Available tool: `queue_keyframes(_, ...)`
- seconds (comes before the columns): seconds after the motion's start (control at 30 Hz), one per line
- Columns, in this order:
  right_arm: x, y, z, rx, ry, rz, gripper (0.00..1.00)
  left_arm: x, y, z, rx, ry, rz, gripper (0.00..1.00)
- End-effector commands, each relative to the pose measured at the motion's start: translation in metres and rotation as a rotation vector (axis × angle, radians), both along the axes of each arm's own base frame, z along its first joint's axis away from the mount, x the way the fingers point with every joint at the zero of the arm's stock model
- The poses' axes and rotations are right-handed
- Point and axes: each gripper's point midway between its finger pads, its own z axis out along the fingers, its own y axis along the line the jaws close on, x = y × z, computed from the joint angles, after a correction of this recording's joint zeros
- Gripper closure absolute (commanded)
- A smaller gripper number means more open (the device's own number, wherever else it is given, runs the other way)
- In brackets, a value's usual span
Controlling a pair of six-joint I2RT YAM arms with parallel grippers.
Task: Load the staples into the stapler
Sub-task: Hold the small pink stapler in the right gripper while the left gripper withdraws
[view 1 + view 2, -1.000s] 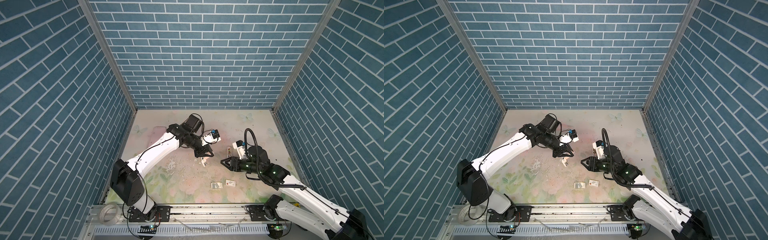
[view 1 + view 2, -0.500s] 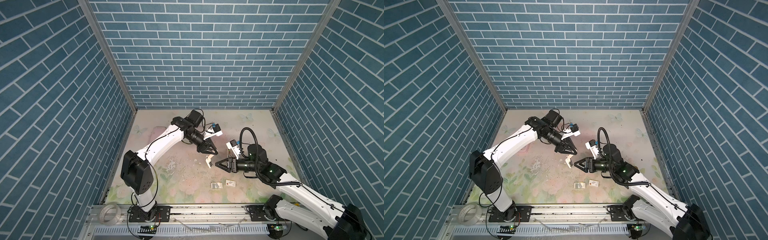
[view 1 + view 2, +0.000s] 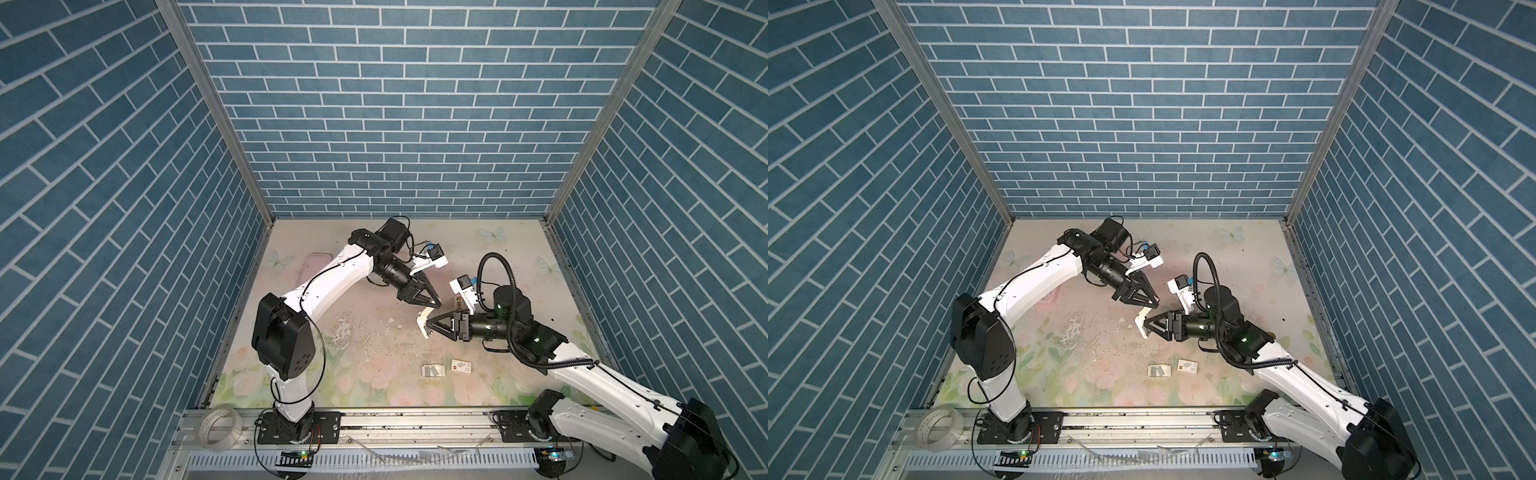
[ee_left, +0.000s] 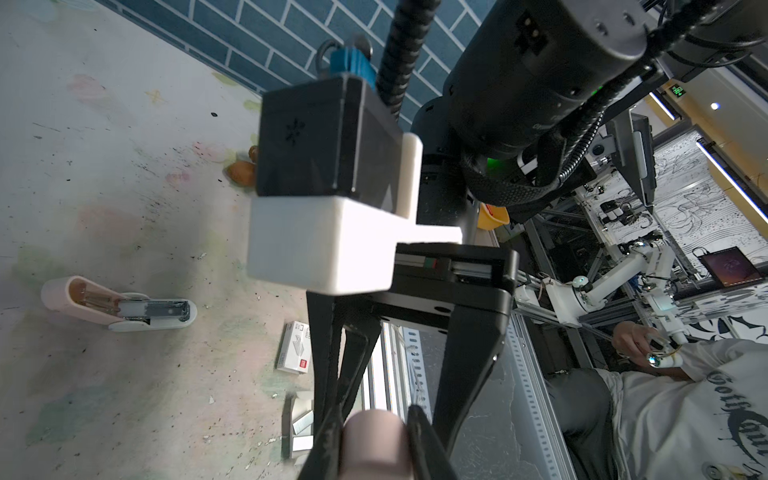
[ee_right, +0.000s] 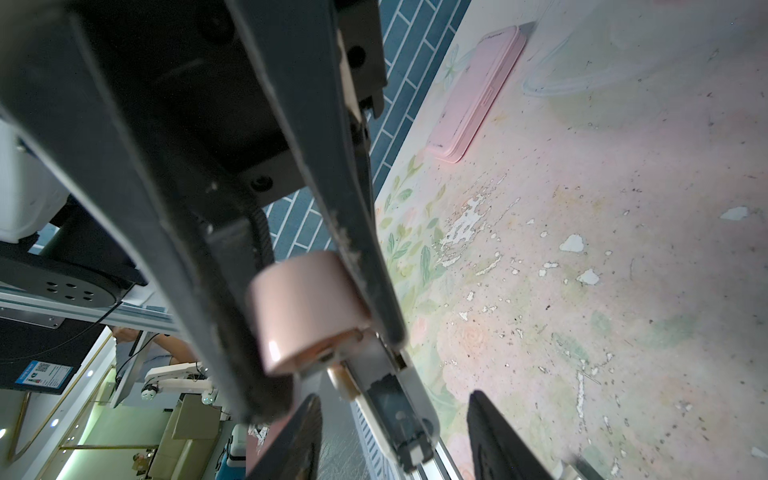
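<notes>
The left gripper [image 3: 433,306] is clamping the pink end of an opened stapler [image 3: 422,322], holding it above the table's [image 3: 365,386] middle. The right gripper [image 3: 429,326] is straddling the stapler's white arm, jaws apart. The staples [image 3: 433,370] are lying in their cardboard tray [image 3: 1150,370] near the front edge, beside a card sleeve [image 3: 461,365].

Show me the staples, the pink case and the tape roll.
staples [image 3: 435,370], a top view, on a grey strip.
pink case [image 5: 473,95], right wrist view, on its lid.
tape roll [image 3: 218,444], a top view, on its outer wall.
</notes>
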Motion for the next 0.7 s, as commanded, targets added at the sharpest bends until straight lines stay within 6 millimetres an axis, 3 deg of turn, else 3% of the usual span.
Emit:
queue_keyframes(0.0, -0.0001, 0.0078, 0.0199, 0.065, -0.053, 0.024, 0.44, -0.0012, 0.0001, 0.0134, -0.036, 0.040, -0.004, 1.00)
queue_keyframes(0.53, -0.0042, 0.0158, 0.0193, 0.119, -0.041, 0.046, 0.53, -0.0011, -0.0042, 0.0206, -0.067, 0.087, -0.029, 1.00)
queue_keyframes(0.67, -0.0045, 0.0163, 0.0217, 0.130, -0.048, 0.046, 0.60, -0.0029, -0.0040, 0.0222, -0.075, 0.094, -0.037, 1.00)
